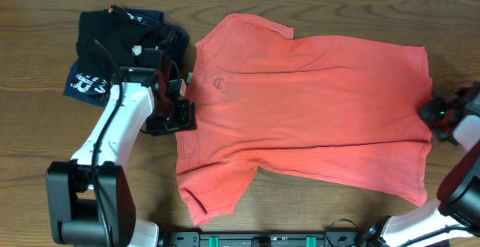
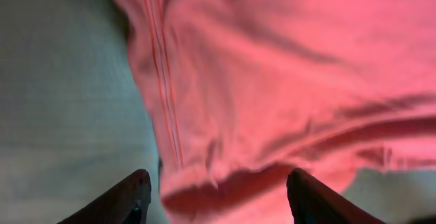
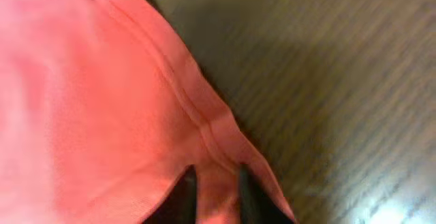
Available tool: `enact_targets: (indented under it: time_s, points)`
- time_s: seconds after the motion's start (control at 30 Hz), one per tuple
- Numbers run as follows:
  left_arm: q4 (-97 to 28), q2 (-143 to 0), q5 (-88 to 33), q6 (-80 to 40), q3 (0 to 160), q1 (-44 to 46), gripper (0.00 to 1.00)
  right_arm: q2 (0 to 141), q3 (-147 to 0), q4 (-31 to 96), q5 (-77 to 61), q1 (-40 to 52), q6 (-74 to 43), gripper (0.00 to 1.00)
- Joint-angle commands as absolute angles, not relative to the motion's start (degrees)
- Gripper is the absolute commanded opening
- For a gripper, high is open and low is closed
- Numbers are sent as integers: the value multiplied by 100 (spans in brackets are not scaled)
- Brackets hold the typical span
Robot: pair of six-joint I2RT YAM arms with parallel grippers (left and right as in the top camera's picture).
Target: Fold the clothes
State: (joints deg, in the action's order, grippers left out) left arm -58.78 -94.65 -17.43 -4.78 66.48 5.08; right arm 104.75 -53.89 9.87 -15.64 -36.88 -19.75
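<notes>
Brown wooden table (image 1: 45,127) under us, and we see the coral-red cotton T-shirt (image 1: 315,104) spread flat mid-table. The left gripper (image 2: 218,183) is released at its edge. The right gripper (image 3: 216,183) is narrow over the hem, and we cannot tell if it is pinching.

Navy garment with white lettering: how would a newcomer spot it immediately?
On the wooden table, look left of the coral T-shirt, by its collar. Dark folded clothes lie there; the navy garment, at their near edge, bears large white lettering.
</notes>
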Motion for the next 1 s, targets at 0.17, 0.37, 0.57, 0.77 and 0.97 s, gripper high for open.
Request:
enact_targets:
  time_s: [0.17,0.37,0.57,0.77,0.97]
  points:
    - [-6665,-9430,-2152,-370,6176,563,66,9889,-5743,1232,-4250,-4123,-1820,39]
    - [-6678,-9430,-2683,-370,5328,598,66,8978,-5743,2043,-4246,-4204,-1815,41]
    - [-6392,-9428,-2685,-427,4584,598,66,8160,-5743,3120,-3935,-4204,-1806,43]
    - [-6139,-9428,-2808,-506,4239,598,61,7900,-5743,4165,-3271,-4204,-1402,43]
    - [-6101,-9428,-2803,-633,4130,598,41,7900,-5743,4466,-3011,-4204,-1404,42]
